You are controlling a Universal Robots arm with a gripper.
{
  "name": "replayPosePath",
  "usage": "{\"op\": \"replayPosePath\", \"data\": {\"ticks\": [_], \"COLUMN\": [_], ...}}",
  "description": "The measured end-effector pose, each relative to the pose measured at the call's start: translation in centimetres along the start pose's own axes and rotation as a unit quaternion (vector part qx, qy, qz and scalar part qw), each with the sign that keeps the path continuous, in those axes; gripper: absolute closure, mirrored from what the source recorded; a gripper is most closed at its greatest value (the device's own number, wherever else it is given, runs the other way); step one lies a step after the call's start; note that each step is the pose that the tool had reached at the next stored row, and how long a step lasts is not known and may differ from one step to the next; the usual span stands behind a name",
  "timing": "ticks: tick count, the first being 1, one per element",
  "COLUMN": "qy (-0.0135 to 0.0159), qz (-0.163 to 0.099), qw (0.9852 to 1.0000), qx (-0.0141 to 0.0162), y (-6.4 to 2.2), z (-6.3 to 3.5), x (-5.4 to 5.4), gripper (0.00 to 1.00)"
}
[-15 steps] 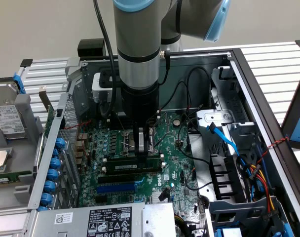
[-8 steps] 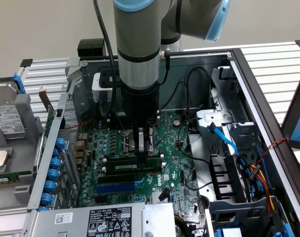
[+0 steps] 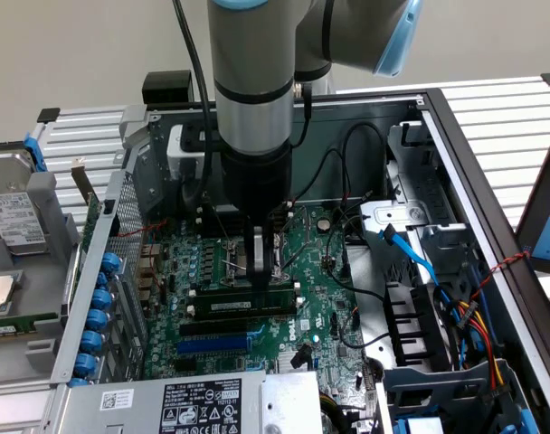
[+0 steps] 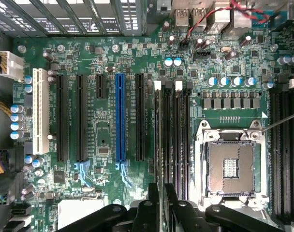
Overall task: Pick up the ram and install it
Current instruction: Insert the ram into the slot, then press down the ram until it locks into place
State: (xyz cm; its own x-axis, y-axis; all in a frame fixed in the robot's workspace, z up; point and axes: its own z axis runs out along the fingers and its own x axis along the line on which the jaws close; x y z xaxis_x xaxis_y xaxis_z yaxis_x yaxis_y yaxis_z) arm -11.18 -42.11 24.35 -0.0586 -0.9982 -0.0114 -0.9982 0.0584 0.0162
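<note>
The ram (image 3: 230, 297) is a long dark-green stick with labels, standing on edge in a memory slot of the motherboard (image 3: 320, 271), beside the processor socket. My gripper (image 3: 266, 276) comes straight down onto its middle and is shut on it. In the wrist view the ram (image 4: 161, 159) appears edge-on as a thin dark strip running along the slot, with white latches (image 4: 157, 86) at its far end. The gripper (image 4: 162, 212) has one black finger on each face of the stick.
The bare processor socket (image 4: 231, 164) lies next to the memory slots. A blue expansion slot (image 4: 120, 116) (image 3: 216, 344) and black slots lie on the other side. A power supply (image 3: 198, 402), a drive cage with cables (image 3: 438, 307) and the case walls ring the board.
</note>
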Motion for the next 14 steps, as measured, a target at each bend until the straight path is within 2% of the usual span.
{"op": "replayPosePath", "data": {"ticks": [5,14], "qy": [0.0000,0.0000], "qz": [0.000,0.000], "qw": [1.0000,1.0000], "qx": [0.0000,0.0000], "y": [0.01,0.02], "z": [-1.00,-1.08], "x": [-0.01,-0.01], "gripper": [0.80,0.80]}}
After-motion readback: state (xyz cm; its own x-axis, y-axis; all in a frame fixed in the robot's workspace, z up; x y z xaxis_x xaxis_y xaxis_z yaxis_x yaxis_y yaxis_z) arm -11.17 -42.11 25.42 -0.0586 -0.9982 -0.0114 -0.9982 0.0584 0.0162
